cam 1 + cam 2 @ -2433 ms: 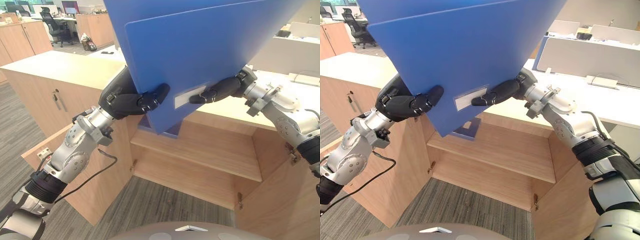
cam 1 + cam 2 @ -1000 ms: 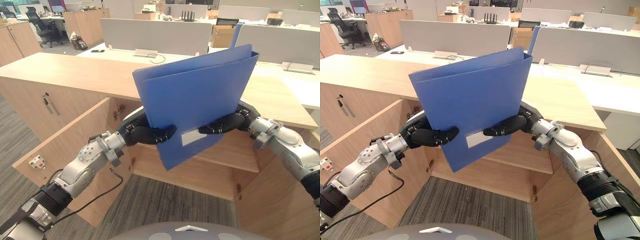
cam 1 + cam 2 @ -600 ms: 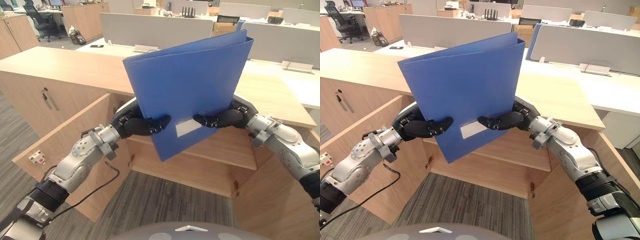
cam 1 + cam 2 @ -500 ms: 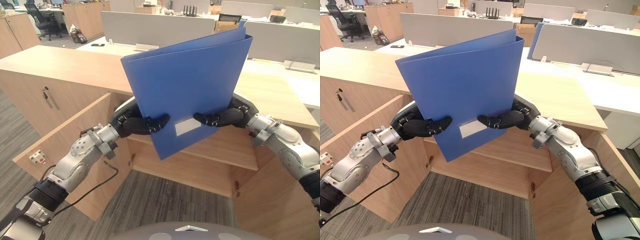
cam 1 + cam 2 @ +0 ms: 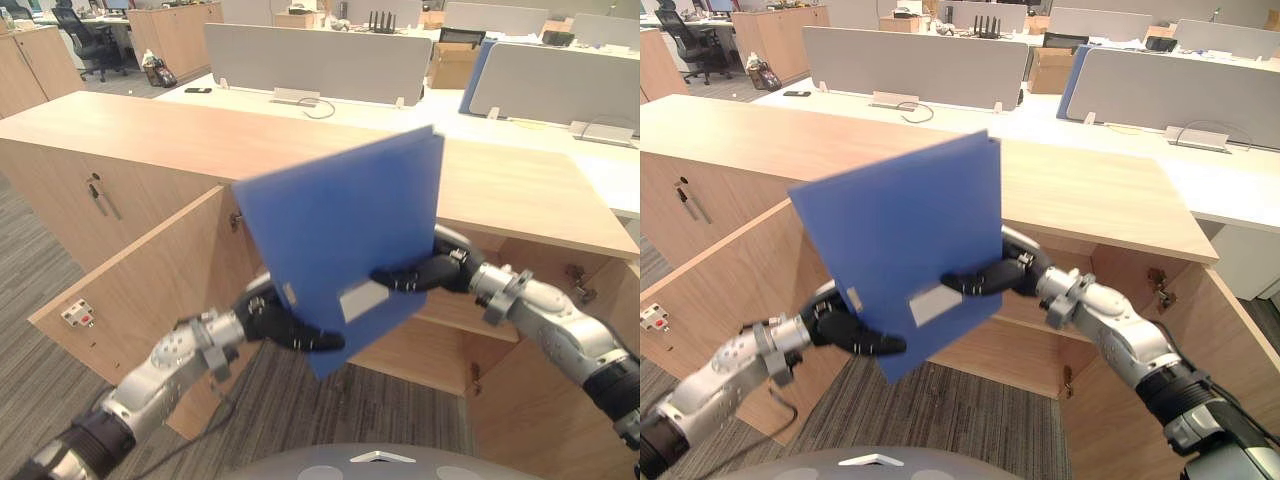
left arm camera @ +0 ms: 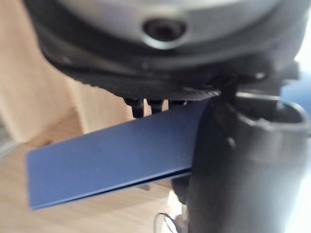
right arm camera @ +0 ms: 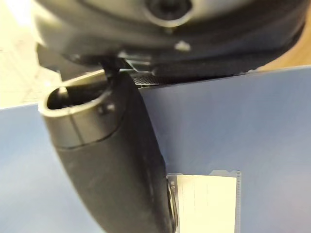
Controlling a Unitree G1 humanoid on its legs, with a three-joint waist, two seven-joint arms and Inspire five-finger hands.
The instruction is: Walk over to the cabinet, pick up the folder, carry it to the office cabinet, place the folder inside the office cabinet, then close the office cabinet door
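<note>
Blue folder (image 5: 340, 245) hangs tilted before the open office cabinet (image 5: 520, 195), left hand (image 5: 270, 322) opening and right hand (image 5: 420, 277) fingers (image 5: 315, 342) clamped on its lower edge, likely to angle it inside.

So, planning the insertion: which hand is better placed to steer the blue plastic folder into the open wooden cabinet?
Right, probably. The right hand pinches the blue plastic folder by its label, level with the wooden cabinet shelf; the left hand is opening at its low corner beside the open door.

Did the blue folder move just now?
Yes. The folder has dropped: its top edge, earlier across the grey desk dividers, now lies lower, against the cabinet top.
</note>
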